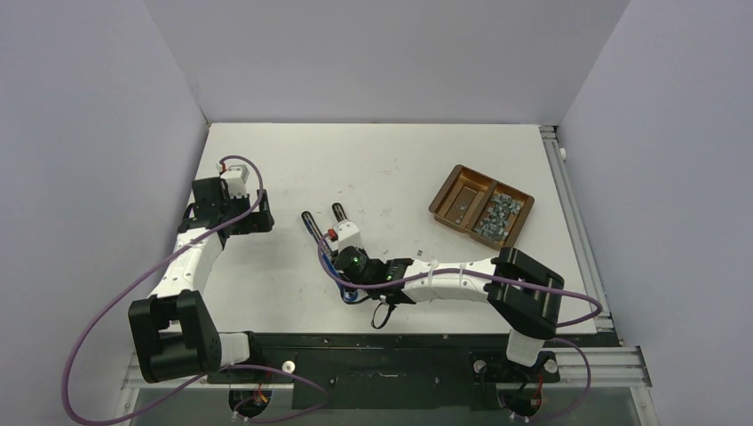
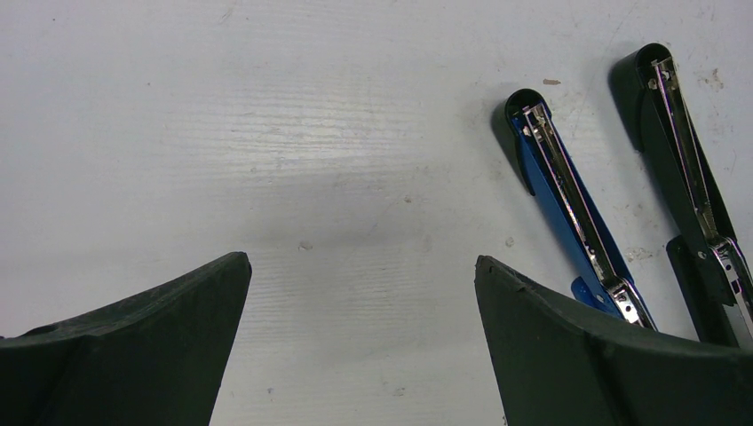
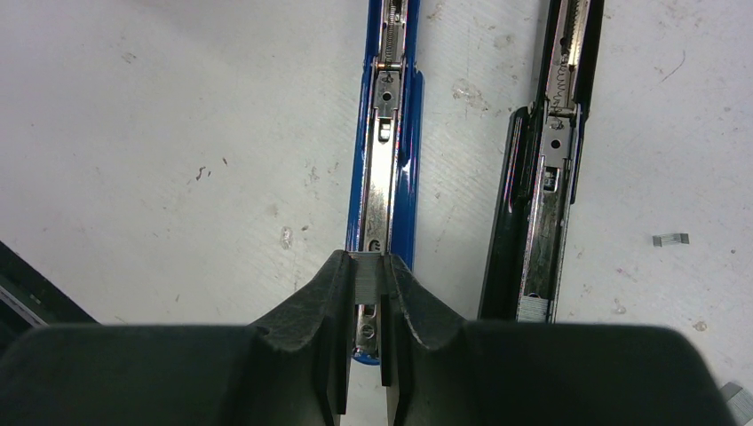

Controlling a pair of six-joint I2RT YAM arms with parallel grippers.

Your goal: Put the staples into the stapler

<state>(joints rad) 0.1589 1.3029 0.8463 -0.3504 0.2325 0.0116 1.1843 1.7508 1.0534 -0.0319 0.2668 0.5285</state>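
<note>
While the right gripper (image 3: 366,282) pinches a strip of staples (image 3: 365,266) right over the blue stapler (image 3: 391,169), its channel runs straight ahead. The left gripper (image 2: 361,264) gapes empty, farther off.

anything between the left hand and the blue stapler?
Nothing, just bare table. In the left wrist view the open left hand sits beside the blue stapler with only table between; the top view agrees.
</note>
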